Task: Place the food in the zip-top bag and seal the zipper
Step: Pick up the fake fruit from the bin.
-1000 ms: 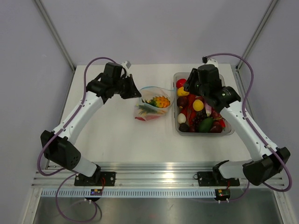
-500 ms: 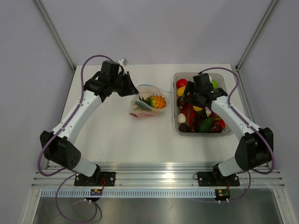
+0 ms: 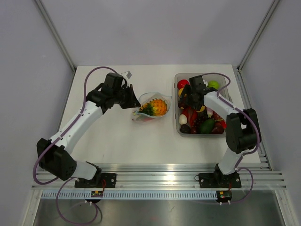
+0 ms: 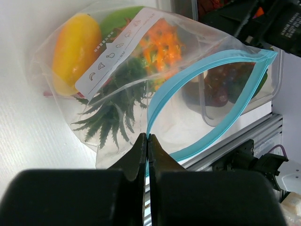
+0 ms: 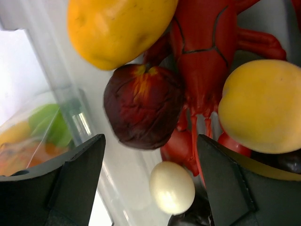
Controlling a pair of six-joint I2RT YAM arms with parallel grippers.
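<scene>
Left gripper [image 4: 147,137] tight on the zipper [image 4: 157,96] — right gripper [image 5: 148,160] wide over the food [image 5: 143,106]

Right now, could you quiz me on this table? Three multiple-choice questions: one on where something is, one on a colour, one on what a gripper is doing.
1. The clear tub stands on which side of the zip-top bag?
A. the right arm's side
B. the left arm's side
C. underneath it

2. The zipper along the bag's mouth is:
A. red
B. light blue
C. black

3. The right gripper is:
A. shut on an egg
B. pinching the bag
C. open, holding nothing

Answers:
1 A: the top view shows the tub beside the right arm.
2 B: the left wrist view shows a blue strip.
3 C: its jaws stand wide apart above a dark red fruit.
</scene>
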